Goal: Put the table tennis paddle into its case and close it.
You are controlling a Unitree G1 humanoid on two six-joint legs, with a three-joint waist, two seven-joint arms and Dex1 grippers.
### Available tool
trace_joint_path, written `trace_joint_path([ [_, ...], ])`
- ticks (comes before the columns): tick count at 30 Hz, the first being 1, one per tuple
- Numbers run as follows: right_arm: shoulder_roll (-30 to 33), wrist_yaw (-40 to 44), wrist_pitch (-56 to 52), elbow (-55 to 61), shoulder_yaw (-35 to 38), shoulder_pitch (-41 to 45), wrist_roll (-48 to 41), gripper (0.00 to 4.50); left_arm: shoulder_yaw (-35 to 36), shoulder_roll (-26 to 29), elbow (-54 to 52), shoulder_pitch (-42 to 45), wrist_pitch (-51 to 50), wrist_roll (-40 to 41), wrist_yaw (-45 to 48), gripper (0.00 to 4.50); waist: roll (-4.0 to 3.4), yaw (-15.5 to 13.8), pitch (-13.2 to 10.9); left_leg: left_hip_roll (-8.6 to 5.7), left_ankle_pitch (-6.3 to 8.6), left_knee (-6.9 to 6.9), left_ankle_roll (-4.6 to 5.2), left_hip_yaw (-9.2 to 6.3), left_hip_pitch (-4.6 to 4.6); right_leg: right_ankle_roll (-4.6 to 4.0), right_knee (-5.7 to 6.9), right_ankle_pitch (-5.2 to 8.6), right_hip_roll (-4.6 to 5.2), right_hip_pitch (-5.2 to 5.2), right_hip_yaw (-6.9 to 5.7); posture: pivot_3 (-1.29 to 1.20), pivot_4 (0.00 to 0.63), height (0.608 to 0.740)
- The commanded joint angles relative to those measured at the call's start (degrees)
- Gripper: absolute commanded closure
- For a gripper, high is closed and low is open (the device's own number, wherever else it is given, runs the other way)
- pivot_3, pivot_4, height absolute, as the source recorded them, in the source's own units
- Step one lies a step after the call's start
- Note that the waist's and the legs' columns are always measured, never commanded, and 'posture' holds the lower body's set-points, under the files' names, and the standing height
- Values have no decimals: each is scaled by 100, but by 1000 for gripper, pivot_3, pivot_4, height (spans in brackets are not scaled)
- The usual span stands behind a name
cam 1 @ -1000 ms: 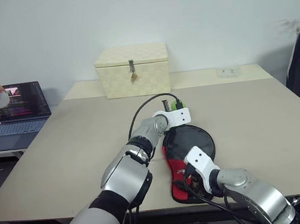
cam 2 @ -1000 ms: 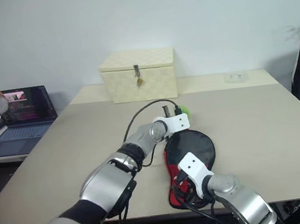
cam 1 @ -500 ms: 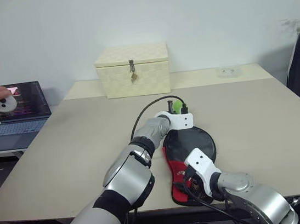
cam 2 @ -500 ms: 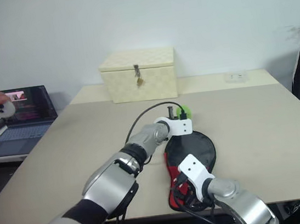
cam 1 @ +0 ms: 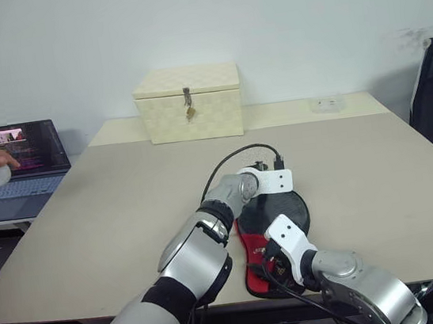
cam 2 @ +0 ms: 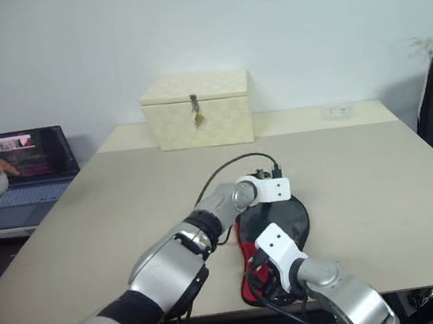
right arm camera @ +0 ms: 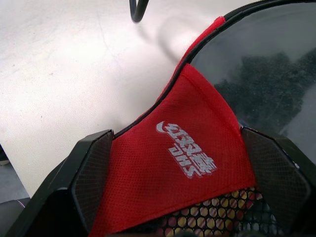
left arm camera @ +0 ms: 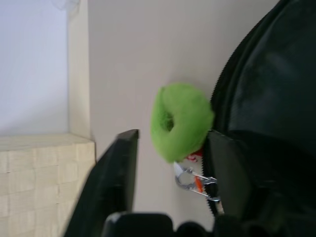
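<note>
On the desk (cam 1: 112, 216) the case (cam 1: 276, 222) lies zipped-looking, left gripper (left arm camera: 170, 148) fingers apart around its green zipper pull (left arm camera: 181, 121), right gripper (right arm camera: 177, 168) fingers spread astride the red end, so the pull could slip free.

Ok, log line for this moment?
left gripper: open around green fuzzy zip pull | right gripper: open astride red handle end of black paddle-shaped case

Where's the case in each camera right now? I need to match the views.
Left eye view: case at the table's near edge, centre.
Right eye view: case, same spot.
Left wrist view: its black round part, beside the green fuzzy ring.
Right wrist view: its red logo part, inside the right gripper.
Shared landmark: cream box, also in the left wrist view.
</note>
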State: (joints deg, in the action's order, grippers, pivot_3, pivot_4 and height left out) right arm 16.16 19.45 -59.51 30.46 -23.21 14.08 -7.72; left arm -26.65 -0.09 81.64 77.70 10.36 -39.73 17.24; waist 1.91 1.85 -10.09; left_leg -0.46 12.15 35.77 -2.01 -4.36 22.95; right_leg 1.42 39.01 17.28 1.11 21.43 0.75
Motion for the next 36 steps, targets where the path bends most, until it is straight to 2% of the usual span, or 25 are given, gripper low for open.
trace_joint_path([
  [1, -23, 297, -528, -659, -413, -256, -291, 0, 296, 6, -171, 34, 66, 323, 137, 675, 2, 1, 5, 0, 0, 1, 0, 0, -2, 0, 1, 0, 0, -2, 0, 0, 150, 740],
  [3, -19, 346, -467, -759, -369, -158, -288, 0, 461, 25, -184, 37, 36, 468, 171, 7, 7, 3, 17, 1, 0, 5, 0, 0, -6, 0, 5, 0, -1, -5, 0, 0, 150, 740],
  [6, -27, 438, -367, -902, -270, 12, -299, 0, 701, 149, -211, 45, 68, 690, 237, 7, 8, 19, 21, 2, 0, 7, 0, 0, -16, 1, 7, -1, -3, -13, 1, 0, 150, 740],
  [12, -170, 722, -180, -781, 293, 403, -588, 0, 1525, 861, -361, -59, 349, 1537, 829, 7, 8, 78, 21, 7, -1, 14, -1, -3, -19, -2, 15, -6, -5, -10, 3, 0, 150, 740],
  [16, -161, 957, -95, -489, 667, 637, -902, 0, 2288, 1371, -608, -303, 424, 2431, 1708, 7, 5, 85, 18, 11, -1, 12, -1, -4, -6, -5, 18, -8, -5, 0, 0, 0, 150, 740],
  [20, -7, 1078, 2, -569, 931, 851, -1023, 0, 3113, 1696, -1162, -689, -109, 3605, 3139, 7, 2, 79, 9, 3, -1, 12, -1, -10, 6, -30, 17, -22, 0, 10, 2, 0, 150, 740],
  [23, 72, 1164, 104, -744, 1022, 965, -1085, 0, 3590, 2008, -2246, -1229, -1169, 4613, 4430, 7, 0, 84, 6, 1, -1, 13, -1, -12, 12, -30, 12, -23, 2, 14, 1, 0, 150, 740],
  [26, 55, 1284, 157, -837, 1211, 1051, -1265, 0, 3621, 2413, -3894, -2094, -2309, 5269, 5190, 7, -5, 129, 3, 6, -1, 11, 0, -14, 12, -33, 15, -24, 0, 18, 5, 0, 150, 740],
  [30, 44, 1256, 235, -1061, 1402, 1179, -1333, 0, 3634, 2883, -5801, -3120, -3584, 5855, 5207, 7, -7, 136, 2, 19, -1, 10, -1, -23, 11, -38, 24, -24, 7, 24, 19, 0, 150, 740],
  [33, 135, 1240, 369, -1295, 1411, 1214, -1242, 0, 3611, 3077, -6598, -3534, -4038, 6092, 5076, 7, -8, 100, 0, 18, -1, 18, -1, -23, 7, -39, 40, -24, 7, 25, 19, 0, 150, 740],
  [36, 243, 1417, 157, -1094, 1812, 1223, -1616, 0, 3613, 3201, -7209, -3873, -4373, 6328, 5001, 7, -11, 35, -1, 14, -2, 22, -1, -26, 1, -39, 48, -24, 7, 19, 19, 0, 150, 740],
])
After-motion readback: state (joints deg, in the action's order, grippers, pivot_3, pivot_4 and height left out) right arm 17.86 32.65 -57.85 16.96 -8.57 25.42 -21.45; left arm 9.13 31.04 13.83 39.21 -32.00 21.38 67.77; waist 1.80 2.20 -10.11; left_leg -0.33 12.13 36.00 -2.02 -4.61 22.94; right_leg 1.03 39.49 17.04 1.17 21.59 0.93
